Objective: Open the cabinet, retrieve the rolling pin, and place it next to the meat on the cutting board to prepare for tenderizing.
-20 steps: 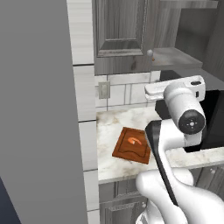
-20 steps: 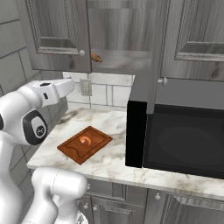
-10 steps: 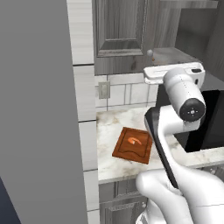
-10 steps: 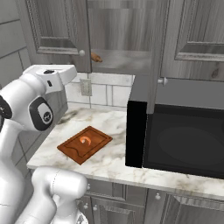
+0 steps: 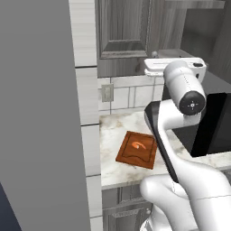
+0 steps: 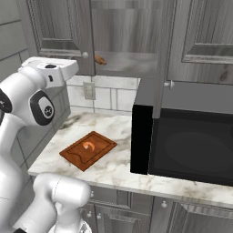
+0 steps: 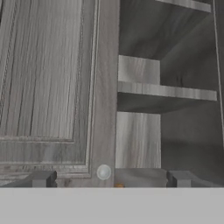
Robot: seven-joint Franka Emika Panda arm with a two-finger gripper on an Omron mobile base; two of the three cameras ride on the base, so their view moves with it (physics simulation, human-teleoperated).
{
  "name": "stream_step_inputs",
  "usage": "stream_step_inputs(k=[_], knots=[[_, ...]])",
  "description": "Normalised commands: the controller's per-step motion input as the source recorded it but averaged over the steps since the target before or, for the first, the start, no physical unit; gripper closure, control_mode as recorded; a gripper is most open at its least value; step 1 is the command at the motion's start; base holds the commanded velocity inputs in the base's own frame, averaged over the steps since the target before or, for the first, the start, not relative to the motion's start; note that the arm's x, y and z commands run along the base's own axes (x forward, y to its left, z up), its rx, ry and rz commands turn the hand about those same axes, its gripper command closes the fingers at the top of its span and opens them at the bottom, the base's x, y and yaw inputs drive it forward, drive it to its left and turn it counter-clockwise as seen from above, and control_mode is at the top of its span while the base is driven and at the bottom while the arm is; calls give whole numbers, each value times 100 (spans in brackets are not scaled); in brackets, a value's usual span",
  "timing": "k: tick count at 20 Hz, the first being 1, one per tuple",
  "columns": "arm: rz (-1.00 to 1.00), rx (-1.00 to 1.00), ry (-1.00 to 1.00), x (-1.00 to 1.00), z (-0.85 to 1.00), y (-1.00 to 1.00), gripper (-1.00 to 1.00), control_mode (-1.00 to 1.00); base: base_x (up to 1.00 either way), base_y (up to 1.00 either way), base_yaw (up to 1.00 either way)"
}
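Note:
The cabinet (image 6: 59, 27) has its left door shut and its middle bay standing open. From behind that door's edge, a brown end of the rolling pin (image 6: 100, 59) pokes out on the bottom shelf. On the marble counter lies the cutting board (image 6: 88, 149) with the meat (image 6: 88, 146) on it; they also show as board (image 5: 137, 150) and meat (image 5: 139, 144). My gripper (image 7: 111, 179) is open and empty, fingertips (image 7: 42, 178) wide apart, just under the left door's knob (image 7: 103, 172). My white hand (image 6: 51, 72) hovers high above the board, level with the cabinet's bottom edge.
A large black microwave (image 6: 186, 143) fills the counter's right side under another wall cabinet (image 6: 205, 32). A wall socket (image 6: 89, 91) sits in the tiled backsplash. A tall grey panel (image 5: 40, 117) walls off the left. Inside the cabinet, a grey shelf (image 7: 166, 91) crosses the open bay.
My arm has lifted the hand from just above the counter's backsplash up to the cabinet's lower edge. The gripper stays open; board and meat have not moved.

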Motion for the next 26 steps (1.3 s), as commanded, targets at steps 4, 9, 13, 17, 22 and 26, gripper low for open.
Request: stream_step_inputs(k=[4, 9, 13, 17, 22, 26], knots=[[0, 0, 0, 0, 0, 0, -100, -100, 0, 0, 0], [1, 0, 0, 16, -4, 0, -100, -100, 0, 0, 0], [8, 0, 0, 19, -30, 0, -100, -100, 0, 0, 0], [14, 3, -3, 5, -41, 0, -100, -100, 0, 0, 0], [13, 6, -4, 15, -26, 0, -100, -100, 0, 0, 0], [4, 8, 0, 39, -2, -2, -100, -100, 0, 0, 0]])
